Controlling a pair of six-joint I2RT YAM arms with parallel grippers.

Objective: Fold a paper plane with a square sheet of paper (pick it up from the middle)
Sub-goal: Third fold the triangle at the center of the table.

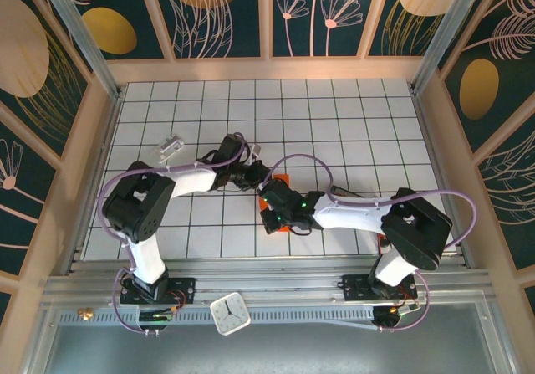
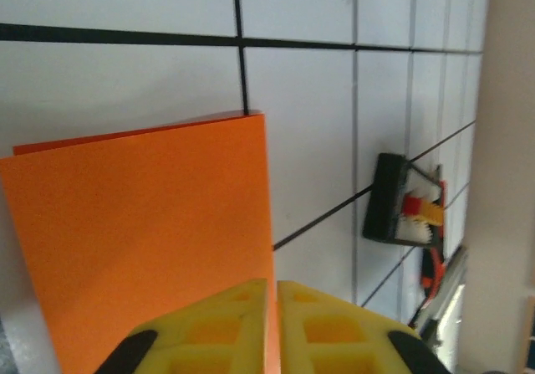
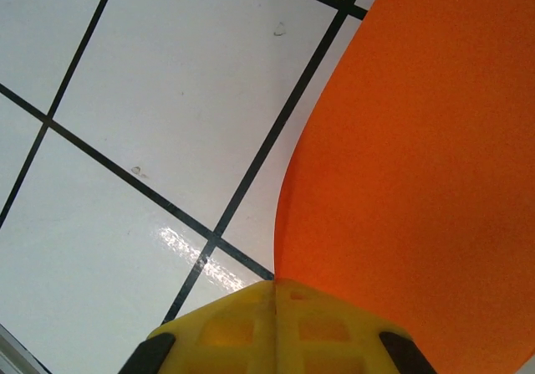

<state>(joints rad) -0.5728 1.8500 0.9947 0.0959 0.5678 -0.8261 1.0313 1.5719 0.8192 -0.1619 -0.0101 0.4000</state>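
Note:
The square sheet of paper (image 2: 150, 240) is bright orange and doubled over, with two layers showing at its far edge. It is lifted off the white grid table (image 1: 351, 123) in the middle, between both arms, and orange bits (image 1: 282, 178) peek out. My left gripper (image 2: 272, 284) is closing on the sheet's right edge, its yellow fingers (image 2: 226, 315) almost touching. My right gripper (image 3: 274, 284) is shut on the curved edge of the same sheet (image 3: 418, 181). In the top view the left gripper (image 1: 257, 177) and right gripper (image 1: 269, 197) meet. The paper plane is out of view.
A small black tray (image 2: 405, 211) with red-orange bits lies on the tiles to the right of the sheet. A silvery-white block (image 1: 170, 146) rests at the left. A white clock (image 1: 230, 313) sits on the front rail. Wooden walls surround the table.

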